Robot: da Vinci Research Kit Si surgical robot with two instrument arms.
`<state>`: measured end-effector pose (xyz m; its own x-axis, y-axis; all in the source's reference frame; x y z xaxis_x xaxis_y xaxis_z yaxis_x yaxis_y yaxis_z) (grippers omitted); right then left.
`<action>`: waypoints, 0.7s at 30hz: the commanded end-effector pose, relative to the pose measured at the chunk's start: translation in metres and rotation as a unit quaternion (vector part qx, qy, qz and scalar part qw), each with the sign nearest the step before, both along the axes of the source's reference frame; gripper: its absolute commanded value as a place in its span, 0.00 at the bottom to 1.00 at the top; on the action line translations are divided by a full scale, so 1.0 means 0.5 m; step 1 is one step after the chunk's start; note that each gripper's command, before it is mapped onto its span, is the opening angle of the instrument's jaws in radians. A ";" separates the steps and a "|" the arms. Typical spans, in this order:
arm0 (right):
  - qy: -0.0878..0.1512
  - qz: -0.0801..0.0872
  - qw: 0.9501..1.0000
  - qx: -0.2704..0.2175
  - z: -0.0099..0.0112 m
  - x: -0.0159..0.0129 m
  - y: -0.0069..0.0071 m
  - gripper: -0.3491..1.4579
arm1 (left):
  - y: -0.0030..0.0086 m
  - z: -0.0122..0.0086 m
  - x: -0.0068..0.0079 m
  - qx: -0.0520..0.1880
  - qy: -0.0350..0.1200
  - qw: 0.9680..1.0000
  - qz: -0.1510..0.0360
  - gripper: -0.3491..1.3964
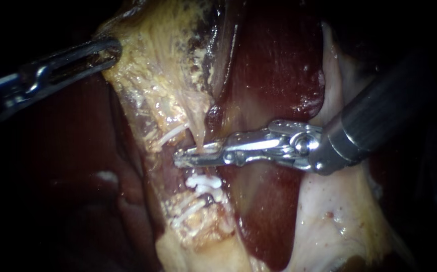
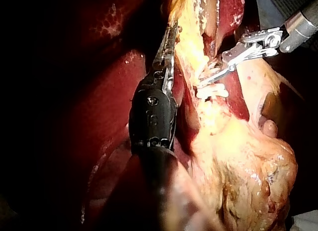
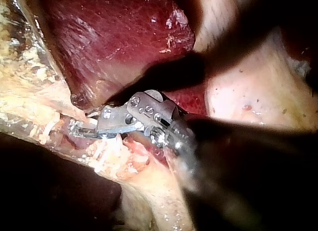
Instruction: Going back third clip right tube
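Note:
My right instrument (image 1: 195, 155) comes in from the right, its slim metal jaws lying across a thin pale tube (image 1: 198, 133) with a narrow gap between them. Just below the jaws sits a white clip (image 1: 205, 182), and another lies lower in the yellow tissue. My left instrument (image 1: 108, 50) enters from the upper left and is shut on the edge of the yellowish gallbladder tissue (image 1: 152, 75), holding it taut. The left wrist view shows the same hold (image 2: 170, 35) and the right jaws (image 2: 211, 77).
Dark red liver (image 1: 273, 65) lies behind and to the right of the tube. Pale white tissue (image 1: 329, 216) spreads under the right shaft. A white strand (image 1: 170, 135) crosses the yellow tissue left of the jaws. Fatty yellow tissue (image 2: 238, 161) bulks beside the left shaft.

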<state>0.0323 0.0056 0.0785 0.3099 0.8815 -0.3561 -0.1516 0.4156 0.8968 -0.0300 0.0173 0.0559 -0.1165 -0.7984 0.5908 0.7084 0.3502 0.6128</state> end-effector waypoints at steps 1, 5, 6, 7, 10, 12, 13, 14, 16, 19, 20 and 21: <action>0.000 0.000 1.000 0.000 -0.0001 0.0000 0.0000 0.00 | -0.0001 0.0000 0.0000 0.000 0.000 1.000 0.000 0.00; 0.001 -0.001 1.000 0.001 -0.0001 -0.0002 0.0000 0.01 | -0.0002 0.0000 -0.0001 0.000 0.001 1.000 0.000 0.00; 0.001 -0.001 1.000 0.001 -0.0001 -0.0002 0.0000 0.08 | -0.0003 0.0000 -0.0001 0.000 0.001 1.000 0.000 0.00; 0.001 -0.001 1.000 0.001 -0.0001 -0.0003 0.0000 0.19 | -0.0003 -0.0001 -0.0001 0.000 0.001 1.000 0.000 0.00; -0.001 -0.002 1.000 0.001 0.0000 -0.0002 0.0002 0.41 | -0.0005 -0.0001 -0.0001 -0.001 0.001 1.000 0.000 0.00; 0.005 0.002 1.000 -0.017 0.0000 0.0000 0.0006 0.48 | -0.0007 -0.0002 -0.0001 -0.001 0.001 1.000 -0.001 0.00; 0.006 0.005 1.000 -0.030 0.0000 0.0000 0.0008 0.50 | -0.0008 -0.0003 -0.0001 -0.001 0.001 1.000 -0.001 0.00; 0.008 0.004 0.999 -0.039 0.0000 0.0000 0.0009 0.50 | -0.0008 -0.0003 -0.0001 -0.001 0.001 1.000 -0.001 0.00; 0.010 0.004 0.999 -0.047 0.0000 -0.0001 0.0011 0.52 | -0.0010 -0.0004 -0.0001 -0.001 0.001 1.000 -0.001 0.00; 0.011 0.005 0.998 -0.063 0.0002 -0.0004 0.0012 0.52 | -0.0012 -0.0005 -0.0001 -0.001 0.001 1.000 -0.001 0.00; 0.012 0.006 0.998 -0.064 0.0001 -0.0006 0.0010 0.52 | -0.0012 -0.0006 -0.0001 -0.001 0.001 1.000 -0.001 0.00; 0.014 0.003 0.998 -0.065 0.0000 -0.0007 0.0007 0.52 | -0.0013 -0.0006 -0.0001 -0.001 0.001 1.000 -0.001 0.00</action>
